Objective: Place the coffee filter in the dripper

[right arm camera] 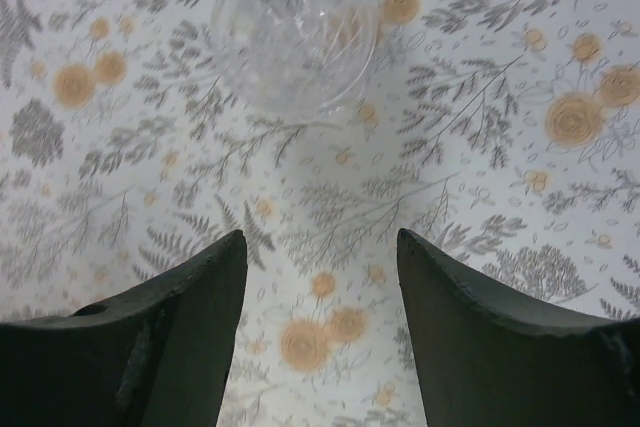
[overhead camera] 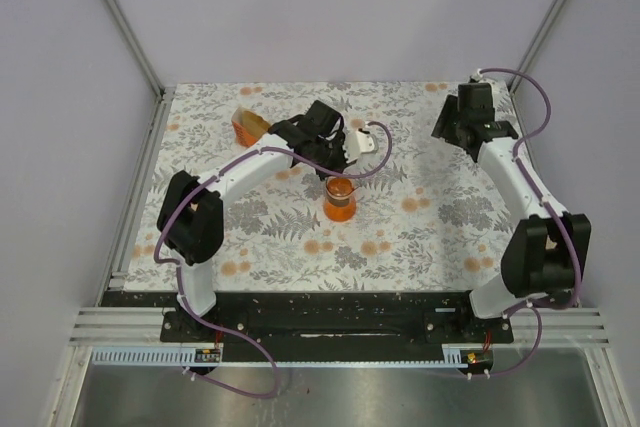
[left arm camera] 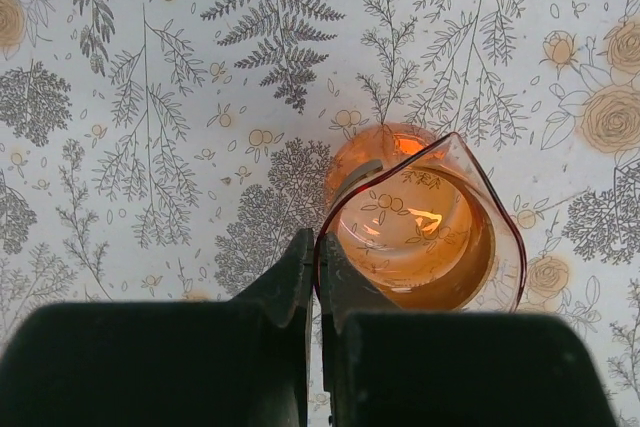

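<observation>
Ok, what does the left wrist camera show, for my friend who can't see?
The left gripper is pinched shut on the rim of the clear dripper, seen from above on a flowery tablecloth. The cone looks empty inside.

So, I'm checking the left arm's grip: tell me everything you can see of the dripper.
The dripper is a clear, funnel-shaped cone on a rounded, bright orange base, standing upright on the floral table cover near its middle. No paper shows inside. The left gripper is shut on its rim, pinching the thin wall; nothing else touches it.
</observation>
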### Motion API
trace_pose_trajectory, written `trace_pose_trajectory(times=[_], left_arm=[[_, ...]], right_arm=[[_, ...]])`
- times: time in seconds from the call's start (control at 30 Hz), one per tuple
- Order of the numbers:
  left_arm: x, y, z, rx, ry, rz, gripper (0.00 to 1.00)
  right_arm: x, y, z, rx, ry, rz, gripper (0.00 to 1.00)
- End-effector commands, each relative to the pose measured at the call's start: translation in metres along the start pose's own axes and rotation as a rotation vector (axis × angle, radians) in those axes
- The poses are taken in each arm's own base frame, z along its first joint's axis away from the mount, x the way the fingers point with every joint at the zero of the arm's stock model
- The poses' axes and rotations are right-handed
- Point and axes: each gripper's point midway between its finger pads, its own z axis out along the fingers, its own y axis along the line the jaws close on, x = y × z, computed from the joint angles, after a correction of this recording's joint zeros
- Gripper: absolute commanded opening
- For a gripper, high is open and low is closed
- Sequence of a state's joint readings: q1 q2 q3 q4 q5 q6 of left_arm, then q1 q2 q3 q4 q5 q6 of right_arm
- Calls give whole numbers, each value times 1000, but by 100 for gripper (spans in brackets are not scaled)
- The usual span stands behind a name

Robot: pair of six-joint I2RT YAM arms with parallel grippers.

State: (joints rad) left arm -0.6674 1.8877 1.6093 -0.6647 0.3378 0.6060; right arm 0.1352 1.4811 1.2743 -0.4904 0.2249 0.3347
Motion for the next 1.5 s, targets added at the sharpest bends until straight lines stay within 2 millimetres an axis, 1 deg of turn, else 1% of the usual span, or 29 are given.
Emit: trace_pose_trajectory(times=[0.0, 0.03, 0.07, 0.17, 0.2, 0.23, 0.27, 0.33, 0.37, 0.4, 0.47, 0.57, 0.6, 0.67, 0.7, 0.77, 0.83, 0.87, 0.9, 0.97, 1.0, 1.1, 1.17, 1.23, 1.27, 1.3, 1.37, 1.43, 1.47], left_arm=[[-15, 1, -11, 15, -48, 124, 2], [-16, 1, -10, 19, -49, 125, 5], [-17, 1, -11, 19, -53, 125, 12], [-27, 2, -16, 12, -80, 88, 54], [-33, 3, -21, 4, -95, 76, 64], [-39, 5, -26, -10, -105, 61, 71], [-44, 9, -31, -34, -114, 42, 77], [-55, 20, -44, -102, -126, -3, 80], [-62, 26, -54, -139, -140, -21, 86], [-66, 30, -63, -169, -148, -27, 87], [-74, 33, -82, -211, -165, -33, 96], [-75, 29, -111, -250, -163, -43, 98], [-72, 27, -121, -264, -149, -53, 98], [-58, 18, -132, -269, -106, -68, 99], [-50, 15, -137, -274, -86, -71, 99], [-29, 11, -144, -302, -41, -89, 99], [-10, 10, -153, -333, -14, -126, 99], [-2, 10, -157, -344, -8, -157, 99], [6, 11, -160, -351, -4, -187, 99], [24, 14, -166, -365, 6, -248, 99], [32, 15, -169, -372, 10, -274, 99], [55, 27, -184, -418, -3, -367, 99], [67, 32, -193, -435, -21, -417, 99], [82, 36, -202, -454, -34, -464, 99], [85, 37, -205, -462, -42, -479, 99], [90, 39, -209, -473, -43, -493, 99], [97, 41, -215, -488, -48, -513, 99], [104, 43, -218, -505, -50, -533, 99], [107, 45, -219, -514, -45, -544, 99]], right_arm=[[-52, -13, 40, 40, -92, 69, 69], [-55, -16, 50, 45, -83, 76, 69], [-57, -19, 62, 53, -70, 87, 69], [-57, -19, 94, 59, -33, 97, 69], [-63, -32, 103, 83, -33, 113, 68], [-61, -35, 113, 96, -16, 109, 68], [-61, -35, 122, 103, -7, 103, 68], [-58, -36, 138, 107, 20, 96, 67], [-56, -34, 144, 103, 36, 93, 66], [-52, -33, 152, 103, 57, 91, 65], [-43, -28, 163, 79, 101, 85, 63], [-34, -20, 174, 38, 132, 92, 58], [-32, -20, 177, 37, 139, 90, 53], [-30, -20, 177, 35, 141, 87, 41], [-30, -20, 177, 30, 138, 86, 33], [-30, -20, 175, 28, 137, 78, 21], [-30, -19, 172, 21, 138, 70, 4], [-32, -18, 169, 11, 140, 66, 0], [-34, -15, 163, -6, 141, 64, 0], [-44, -6, 146, -53, 131, 68, 0], [-51, 3, 132, -104, 123, 74, 0], [-69, 28, 82, -248, 89, 98, 0], [-78, 46, 43, -361, 66, 102, 0], [-81, 61, 6, -431, 36, 85, 0], [-78, 73, -15, -473, 28, 66, 0], [-75, 81, -31, -506, 24, 59, 0], [-62, 101, -65, -587, 24, 33, 0], [-46, 123, -90, -677, 40, 11, 0], [-36, 132, -98, -713, 65, 12, 0]])
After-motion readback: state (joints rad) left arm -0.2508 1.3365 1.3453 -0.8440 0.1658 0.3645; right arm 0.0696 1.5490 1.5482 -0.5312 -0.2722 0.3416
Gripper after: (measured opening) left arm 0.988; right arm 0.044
